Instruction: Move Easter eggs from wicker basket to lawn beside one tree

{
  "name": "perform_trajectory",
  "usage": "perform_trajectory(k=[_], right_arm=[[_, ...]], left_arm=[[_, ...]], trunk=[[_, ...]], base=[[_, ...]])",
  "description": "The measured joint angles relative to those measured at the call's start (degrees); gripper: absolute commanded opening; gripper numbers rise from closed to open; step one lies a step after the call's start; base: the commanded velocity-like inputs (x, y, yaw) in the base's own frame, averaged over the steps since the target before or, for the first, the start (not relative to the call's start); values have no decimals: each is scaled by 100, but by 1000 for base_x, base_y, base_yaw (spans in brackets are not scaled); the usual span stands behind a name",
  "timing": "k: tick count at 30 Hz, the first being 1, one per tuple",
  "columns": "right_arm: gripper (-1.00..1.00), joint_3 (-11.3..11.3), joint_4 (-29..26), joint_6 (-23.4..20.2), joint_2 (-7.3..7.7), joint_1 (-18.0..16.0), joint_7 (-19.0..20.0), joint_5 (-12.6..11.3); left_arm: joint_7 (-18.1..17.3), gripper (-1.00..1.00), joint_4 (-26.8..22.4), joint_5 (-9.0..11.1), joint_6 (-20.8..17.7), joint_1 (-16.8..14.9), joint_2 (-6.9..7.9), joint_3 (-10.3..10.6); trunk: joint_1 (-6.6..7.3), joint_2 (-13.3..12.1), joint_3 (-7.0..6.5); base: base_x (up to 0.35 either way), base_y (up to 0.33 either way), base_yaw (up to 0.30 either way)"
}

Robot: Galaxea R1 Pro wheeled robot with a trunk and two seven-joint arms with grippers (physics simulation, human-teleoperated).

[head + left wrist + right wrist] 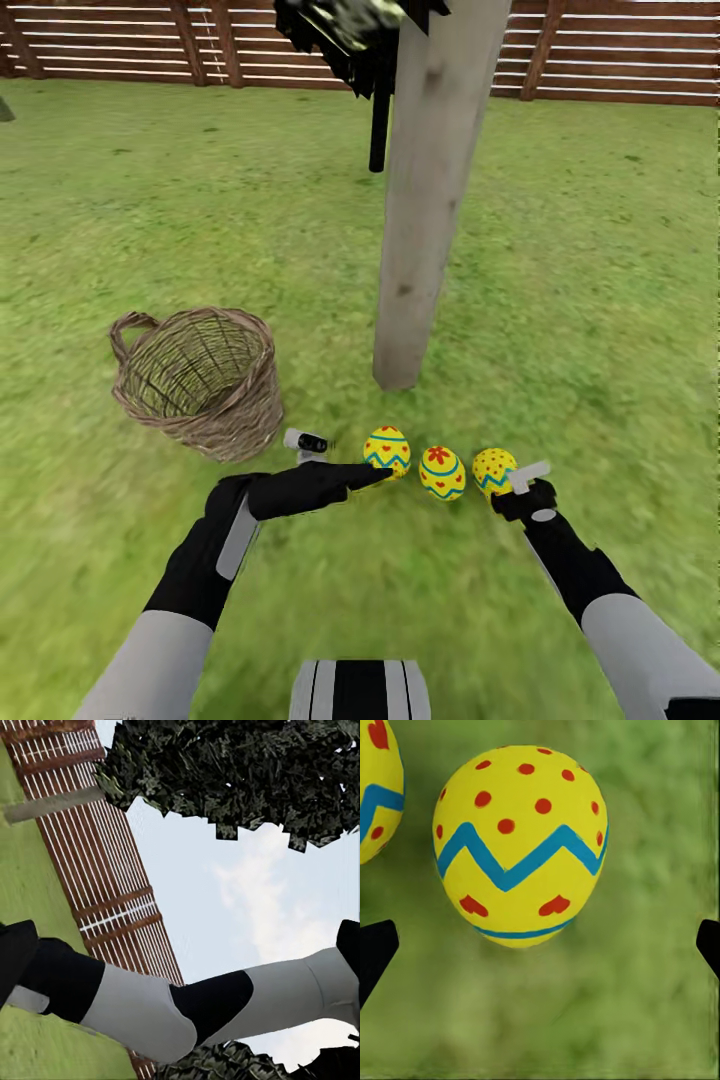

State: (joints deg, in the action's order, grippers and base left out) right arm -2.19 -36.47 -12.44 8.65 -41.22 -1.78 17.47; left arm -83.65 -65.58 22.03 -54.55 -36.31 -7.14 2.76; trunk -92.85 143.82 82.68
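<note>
Three yellow Easter eggs lie in a row on the lawn (600,300) in front of the tree (430,200): the left egg (387,450), the middle egg (442,472) and the right egg (492,468). The wicker basket (195,378) stands left of the trunk, and no egg shows inside it. My right gripper (508,490) is open just in front of the right egg (520,844), its fingertips (375,954) wide apart and off it. My left gripper (375,474) points sideways at the left egg, open and holding nothing.
A slatted wooden fence (620,50) closes the far side of the garden. A thin black trunk (379,125) stands behind the pale one. Open grass spreads left and right of the tree. The left wrist view looks past my right arm (150,1009) to fence, foliage and sky.
</note>
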Motion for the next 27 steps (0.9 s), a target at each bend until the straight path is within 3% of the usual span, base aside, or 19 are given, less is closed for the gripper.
perform_trajectory(k=[2,4,6,7,9,10,13,16,18,19,22,27], right_arm=[[100,-4,-537,-768,5,10,23,-24],[100,-10,-995,-1468,12,23,349,-70],[100,-7,-1282,-2135,50,27,1252,-73],[100,-2,-1369,-2381,130,27,1866,-66],[100,0,-1420,-2536,309,28,2664,-63],[100,0,-1425,-2557,368,34,2827,-64],[100,-3,-1299,-2571,466,88,2995,-90],[100,-6,-1185,-2568,480,250,3111,-107],[100,-8,-1163,-2550,483,407,3165,-109],[100,-8,-1155,-2532,479,594,3186,-107],[100,-8,-1153,-2517,466,815,3205,-100],[100,-8,-931,-2353,451,1150,3216,-115]], left_arm=[[907,100,6,4,10,2,-6,-255],[1385,100,10,9,9,-1,2,-286],[1892,100,63,3,5,0,28,-320],[2335,100,135,4,2,2,36,-345],[3195,100,497,2,13,2,40,-357],[3473,100,733,11,21,2,44,-355],[3814,100,1290,-25,37,120,97,-348],[4006,100,1573,-33,39,262,247,-348],[4371,100,1793,-37,91,333,361,-348],[4862,100,2046,-74,219,406,410,-346],[5437,100,2298,-47,411,496,427,-347],[6716,100,2616,-38,633,657,484,-348]], trunk=[[8,-3,-45],[14,-5,-89],[19,-8,-133],[21,-9,-156],[26,-12,-200],[29,-14,-222],[36,-18,-288],[44,-22,-355],[49,-24,-399],[51,-26,-420],[60,-30,-488],[73,-36,-599]], base=[[-56,0,0],[-11,0,0],[-2,0,0],[0,0,0],[0,0,0],[0,0,0],[0,0,0],[0,0,0],[0,0,0],[0,0,0],[0,0,0],[0,0,0]])
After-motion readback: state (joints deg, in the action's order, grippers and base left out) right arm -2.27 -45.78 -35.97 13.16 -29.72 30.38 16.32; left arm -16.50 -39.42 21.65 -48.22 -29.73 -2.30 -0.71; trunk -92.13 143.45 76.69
